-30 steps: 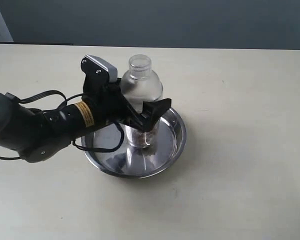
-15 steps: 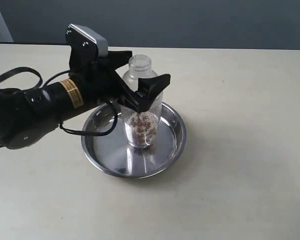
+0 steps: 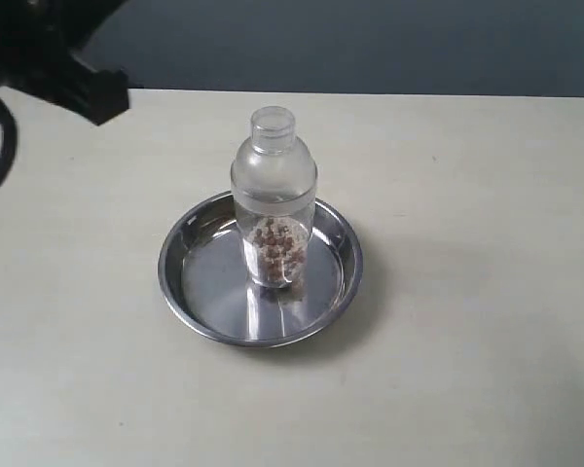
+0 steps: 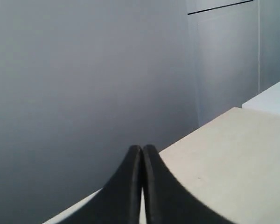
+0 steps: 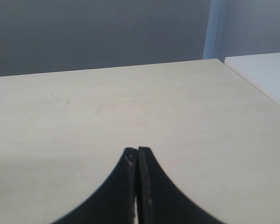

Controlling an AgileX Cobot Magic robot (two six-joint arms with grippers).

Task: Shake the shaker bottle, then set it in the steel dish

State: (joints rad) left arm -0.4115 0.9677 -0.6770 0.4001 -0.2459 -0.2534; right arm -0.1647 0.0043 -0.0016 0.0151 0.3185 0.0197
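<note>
The clear shaker bottle (image 3: 273, 199) stands upright in the middle of the steel dish (image 3: 197, 302), with brown pellets piled in its lower part. Nothing touches it. Only a dark piece of the left arm (image 3: 63, 68) shows at the top left corner of the exterior view, far from the bottle. My left gripper (image 4: 142, 148) is shut with nothing between its fingers, raised and facing a grey wall. Over bare table, my right gripper (image 5: 137, 150) is shut and empty. Neither wrist view shows the bottle or the dish.
The pale table (image 3: 467, 321) spreads around the dish on all sides. A grey wall (image 3: 370, 44) runs behind its far edge. A white surface (image 5: 263, 70) lies beside the table in the right wrist view.
The left gripper has let go of the bottle, lifted away up and to the left, and shut. The bottle has stayed upright in the dish.
</note>
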